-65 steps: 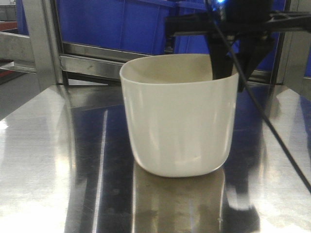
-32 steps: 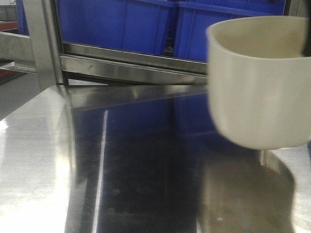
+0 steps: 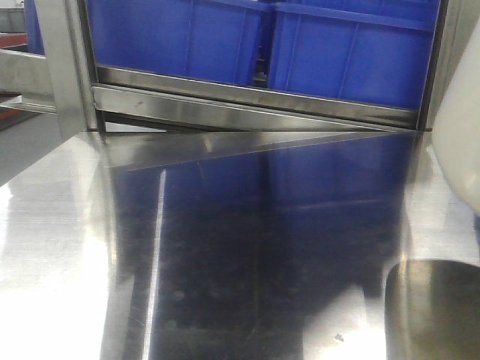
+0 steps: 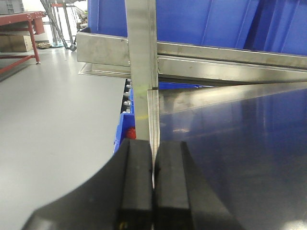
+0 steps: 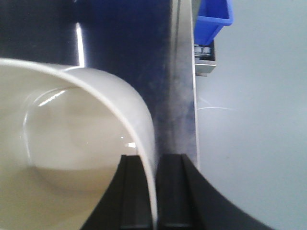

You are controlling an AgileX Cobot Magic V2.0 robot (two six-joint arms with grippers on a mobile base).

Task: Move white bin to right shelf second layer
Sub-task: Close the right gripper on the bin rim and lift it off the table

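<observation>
White bin [image 3: 461, 127] at far right edge of front view, held above steel table [image 3: 75, 247], right gripper [image 5: 154, 163] clamped on its wall, one finger inside, one outside, left gripper [image 4: 152, 153] pressed together, empty, blue crates [image 3: 225, 37] behind.

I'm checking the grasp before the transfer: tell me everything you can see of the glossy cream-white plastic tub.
The glossy cream-white plastic tub is empty, with smooth walls, a thin rounded rim and a rounded base. The right gripper pinches its wall, one black pad inside, the other outside. In the front view only its curved side shows at the right edge, apparently raised off the shiny steel surface.
</observation>
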